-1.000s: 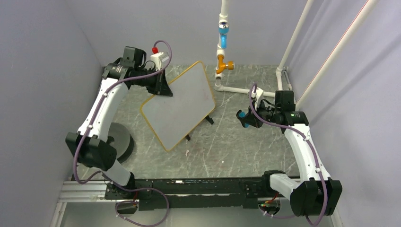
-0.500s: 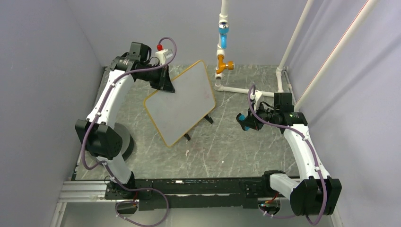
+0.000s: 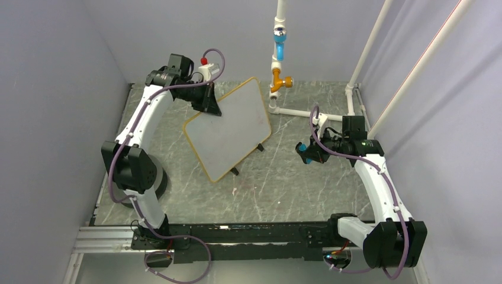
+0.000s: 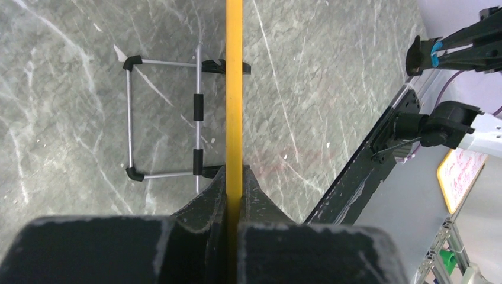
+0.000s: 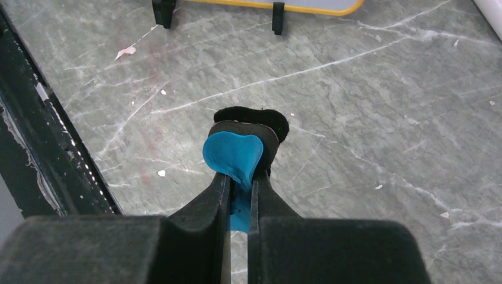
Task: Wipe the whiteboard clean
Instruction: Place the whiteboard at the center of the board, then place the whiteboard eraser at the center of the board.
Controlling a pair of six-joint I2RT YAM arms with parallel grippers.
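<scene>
The whiteboard [image 3: 228,130], white with a thin yellow-orange frame, stands tilted on two black clip feet [image 3: 235,171] near the table's middle; I see no writing on its face. My left gripper [image 3: 208,105] is shut on its upper left edge. In the left wrist view the board shows edge-on as a yellow strip [image 4: 234,89] running out from between the fingers [image 4: 213,195]. My right gripper [image 3: 305,150] hovers to the board's right, apart from it, shut on a small blue-and-black eraser [image 5: 235,151]. The board's bottom edge [image 5: 319,7] lies far ahead in the right wrist view.
A wire stand [image 4: 163,115] sits behind the board on the marble tabletop [image 3: 284,183]. White pipes with blue and orange fittings [image 3: 278,59] rise at the back. A dark round disc [image 3: 155,177] lies at the left. A black rail [image 3: 248,234] runs along the near edge. Grey walls enclose both sides.
My left arm has come down a little and to the right, carrying the board's gripped corner that way, so the board has shifted slightly right. The right gripper with the eraser has barely moved.
</scene>
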